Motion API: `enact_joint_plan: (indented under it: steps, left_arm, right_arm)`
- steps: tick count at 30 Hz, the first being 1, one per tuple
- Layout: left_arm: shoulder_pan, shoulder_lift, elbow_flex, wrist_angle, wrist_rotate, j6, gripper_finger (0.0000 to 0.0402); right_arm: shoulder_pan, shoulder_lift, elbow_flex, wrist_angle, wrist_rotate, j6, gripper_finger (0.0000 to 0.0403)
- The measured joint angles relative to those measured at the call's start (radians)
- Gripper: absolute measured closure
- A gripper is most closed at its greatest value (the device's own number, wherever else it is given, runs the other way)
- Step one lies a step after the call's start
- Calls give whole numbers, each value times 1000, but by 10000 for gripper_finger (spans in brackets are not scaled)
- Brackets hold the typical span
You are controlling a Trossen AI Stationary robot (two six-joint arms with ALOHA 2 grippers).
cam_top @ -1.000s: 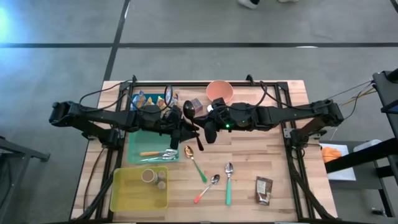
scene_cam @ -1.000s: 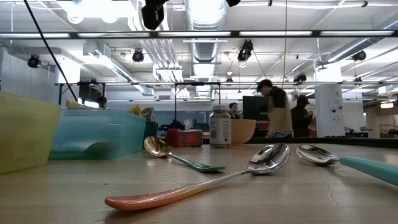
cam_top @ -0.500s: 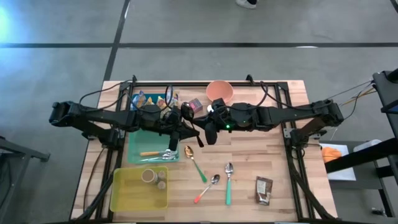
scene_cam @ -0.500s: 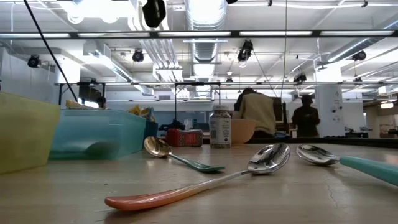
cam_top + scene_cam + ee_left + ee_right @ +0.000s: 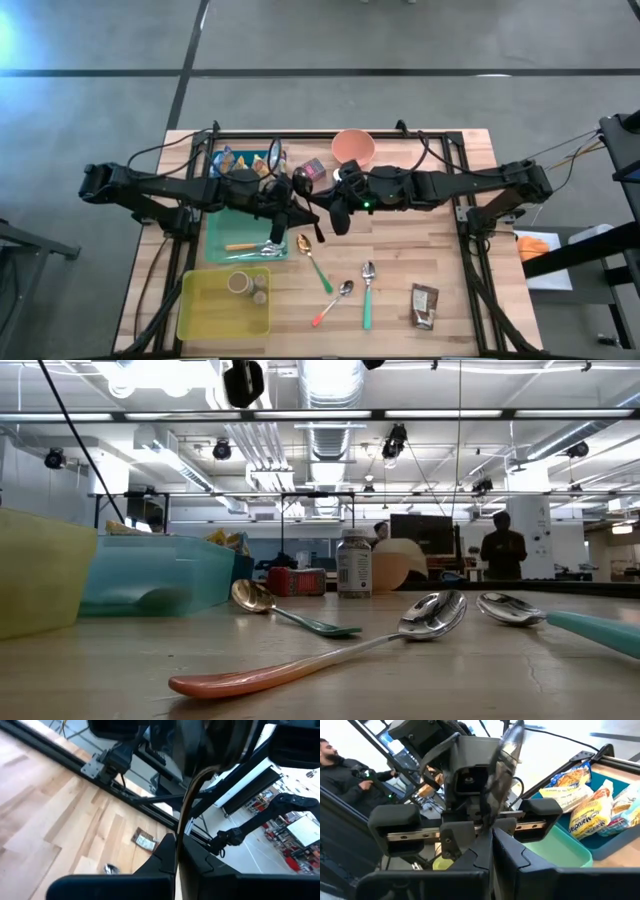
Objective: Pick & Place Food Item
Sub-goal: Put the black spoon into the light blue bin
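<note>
- My left fingers are pinched tight on the thin handle of a dark spoon, up above the middle of the counter.
- My right fingers are pinched tight on the same spoon, facing the left ones, almost nose to nose.
- If one arm pulls away while both fingers grip, I think the spoon could bend, twist or get yanked loose.
- If both let go together, it would fall on the green tray or on the loose spoons below.
- The arms are so close that a small wrong move could bump them together.
- A spoon is not food, so I could end up placing the wrong thing. No food is in my fingers.
- The food: snack packs sit in the blue bin at the back left. I count at least three, but I cannot count them all.
- One brown packet lies alone at the front right.
- Spoons lying on the counter: three, one with a gold bowl, one with an orange handle and one with a green handle.
- One pink bowl, one small jar, and one yellow bin with three round things inside.
</note>
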Motion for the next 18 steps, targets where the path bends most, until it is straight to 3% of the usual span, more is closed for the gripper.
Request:
enact_joint_plan:
  steps: [4,10,14,18]
  left_arm:
    - [0,-2,0,-13,7,-15,398]
    - [0,-30,1,-51,14,-25,398]
    - [1,-86,1,-171,15,-14,398]
    - [2,-159,5,-362,14,-6,398]
  right_arm:
    - [0,0,0,2,-34,-1,364]
    - [0,0,0,0,-49,2,272]
    - [0,-2,0,-41,-77,26,218]
    - [2,-9,0,-157,-82,61,190]
